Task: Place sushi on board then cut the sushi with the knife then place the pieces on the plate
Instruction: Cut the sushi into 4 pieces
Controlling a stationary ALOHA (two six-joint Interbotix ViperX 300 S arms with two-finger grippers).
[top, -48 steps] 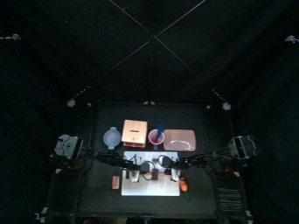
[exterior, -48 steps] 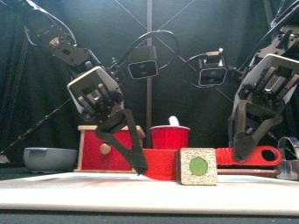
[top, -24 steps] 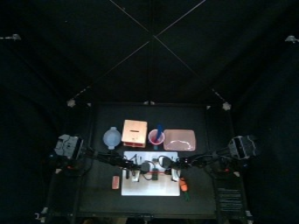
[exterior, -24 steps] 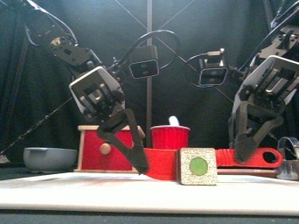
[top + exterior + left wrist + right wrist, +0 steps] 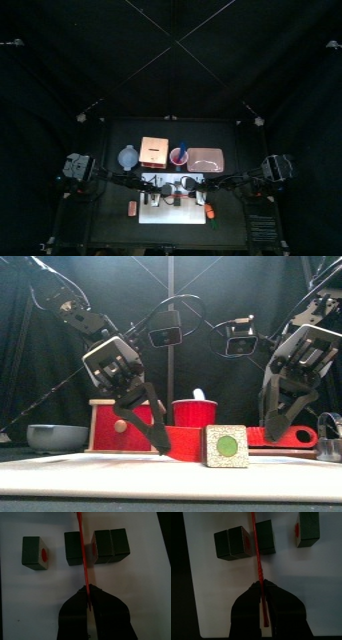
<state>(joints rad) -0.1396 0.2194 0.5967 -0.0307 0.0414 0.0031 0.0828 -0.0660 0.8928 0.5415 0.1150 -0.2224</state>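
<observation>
white board (image 5: 40,587) bears squared green sushi blocks (image 5: 110,546); left jaws and right jaws each clamp the same thin red knife (image 5: 83,562).

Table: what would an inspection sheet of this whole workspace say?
Surface: white cutting board on the black table.
Job's things: sushi in four blocks on the board, one apart; pink tray behind.
Clutter: wooden box, blue-grey bowl, red cup at the back; small orange things beside the board, unclear.
Grippers: left gripper shut on a thin red blade over the sushi, right gripper shut on its handle.
Cables: black ones along both arms.
Surroundings: black curtains.
</observation>
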